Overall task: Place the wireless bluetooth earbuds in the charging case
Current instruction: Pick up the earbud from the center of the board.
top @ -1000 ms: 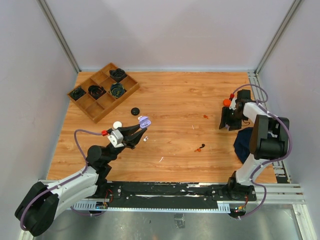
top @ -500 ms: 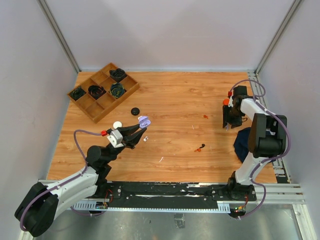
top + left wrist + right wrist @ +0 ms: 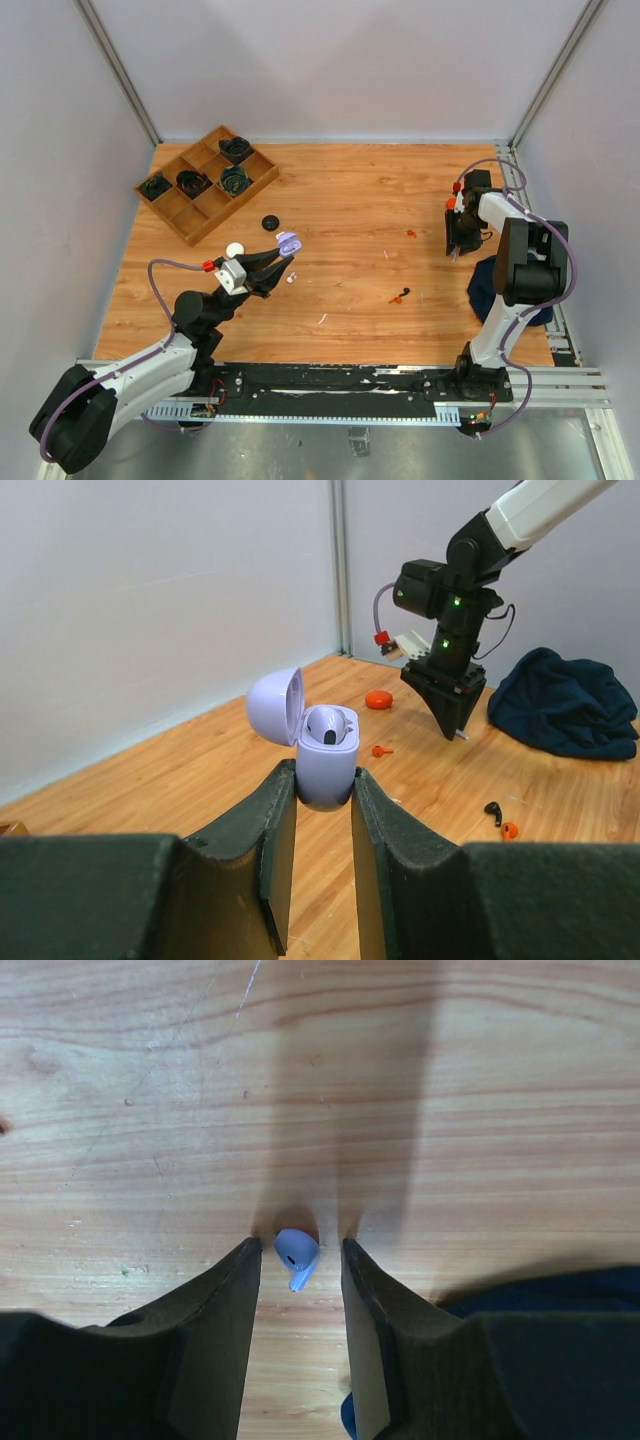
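Observation:
My left gripper (image 3: 280,258) is shut on the pale purple charging case (image 3: 325,770) and holds it above the table with its lid tipped open. One pale purple earbud (image 3: 330,726) sits in the case. At the right side of the table my right gripper (image 3: 457,250) points straight down at the wood. In the right wrist view another pale purple earbud (image 3: 296,1252) lies on the table between its fingers. It lies near the left finger, and a gap shows on its right side. My right gripper (image 3: 297,1245) is open.
A dark blue cloth (image 3: 490,280) lies just beside the right gripper. Loose buds lie mid-table: a red-orange one (image 3: 411,232), a black and orange pair (image 3: 402,296), a white one (image 3: 291,279). Round cases in white (image 3: 234,250), black (image 3: 269,222) and orange (image 3: 453,204). A wooden tray (image 3: 168,208) holds coiled cables.
My right gripper has shifted slightly toward the back of the table, and its fingers have narrowed around the purple earbud. The left arm and the case have not moved.

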`<state>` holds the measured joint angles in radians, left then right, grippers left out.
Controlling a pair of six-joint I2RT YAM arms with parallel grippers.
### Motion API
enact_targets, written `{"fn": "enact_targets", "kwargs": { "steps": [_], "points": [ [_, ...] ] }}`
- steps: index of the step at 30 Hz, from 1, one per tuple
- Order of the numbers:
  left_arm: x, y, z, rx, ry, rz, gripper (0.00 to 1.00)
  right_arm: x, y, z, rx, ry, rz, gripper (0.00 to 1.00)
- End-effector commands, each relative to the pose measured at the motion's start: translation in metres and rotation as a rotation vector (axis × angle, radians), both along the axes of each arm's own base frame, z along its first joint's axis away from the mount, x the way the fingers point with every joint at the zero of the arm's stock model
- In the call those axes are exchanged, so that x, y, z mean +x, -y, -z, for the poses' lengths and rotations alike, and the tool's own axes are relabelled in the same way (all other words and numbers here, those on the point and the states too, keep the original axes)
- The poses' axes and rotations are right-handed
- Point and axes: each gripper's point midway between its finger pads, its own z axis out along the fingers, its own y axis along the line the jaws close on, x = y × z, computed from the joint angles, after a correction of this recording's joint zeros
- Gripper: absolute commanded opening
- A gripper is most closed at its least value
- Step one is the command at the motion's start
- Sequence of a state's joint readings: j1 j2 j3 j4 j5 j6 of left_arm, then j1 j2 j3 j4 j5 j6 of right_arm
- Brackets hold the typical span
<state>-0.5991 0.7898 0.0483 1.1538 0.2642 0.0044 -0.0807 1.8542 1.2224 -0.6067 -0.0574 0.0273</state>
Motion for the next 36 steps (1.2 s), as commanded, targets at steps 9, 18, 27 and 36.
{"fn": "enact_targets", "kwargs": {
  "steps": [9,18,27,36],
  "points": [
    [0.0,0.0,0.001,0.007,0.014,-0.008,0.0,-0.001,0.0,0.001,-0.014,-0.033,-0.005,0.32],
    [0.0,0.001,0.0,0.008,0.014,-0.004,0.0,-0.012,0.003,0.003,-0.038,-0.072,-0.004,0.27],
    [-0.002,0.001,-0.002,0.0,0.02,0.004,0.0,-0.01,-0.006,-0.008,-0.078,-0.025,-0.042,0.19],
    [-0.009,0.0,-0.008,-0.017,0.056,0.021,0.0,-0.006,-0.057,-0.055,-0.036,0.161,-0.155,0.18]
  ]
}}
